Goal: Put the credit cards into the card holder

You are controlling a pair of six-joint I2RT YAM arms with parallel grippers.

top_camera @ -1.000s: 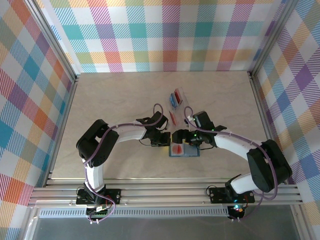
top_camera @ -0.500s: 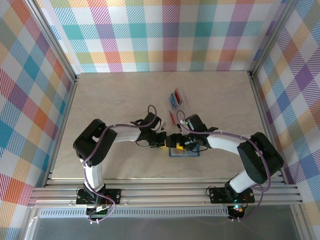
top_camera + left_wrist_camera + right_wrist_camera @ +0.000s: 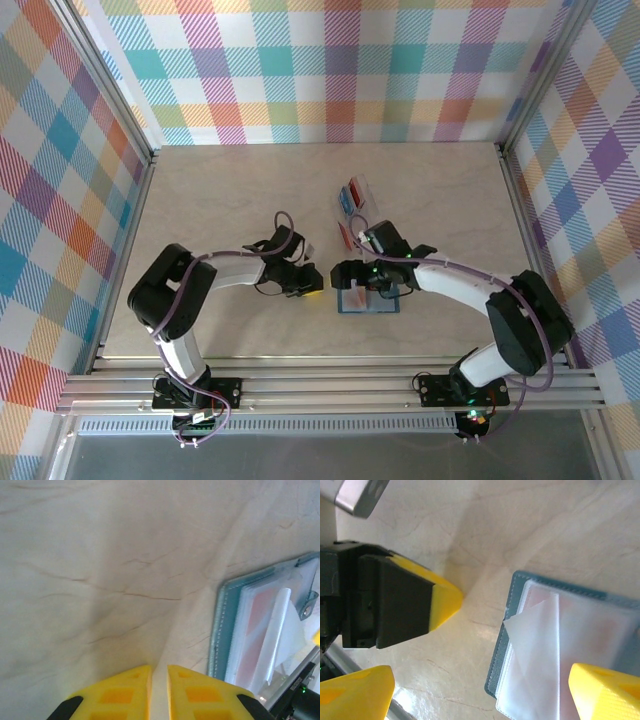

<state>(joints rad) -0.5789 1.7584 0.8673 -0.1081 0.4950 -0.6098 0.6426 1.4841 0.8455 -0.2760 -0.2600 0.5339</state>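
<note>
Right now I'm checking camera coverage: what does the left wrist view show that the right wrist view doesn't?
Left wrist adds: the snap tab of the card holder, and the left gripper, fingers a slim gap apart, empty. Right wrist adds: the right gripper, spread wide, and the left gripper side-on. Shared: the open card holder on the table, a red card under clear sleeves.

Teal card holder (image 3: pixel 580 640) lies open and flat below the right jaws, clear sleeve curling up, red card (image 3: pixel 257 616) tucked inside; more red and blue cards (image 3: pixel 349 196) well beyond.
</note>
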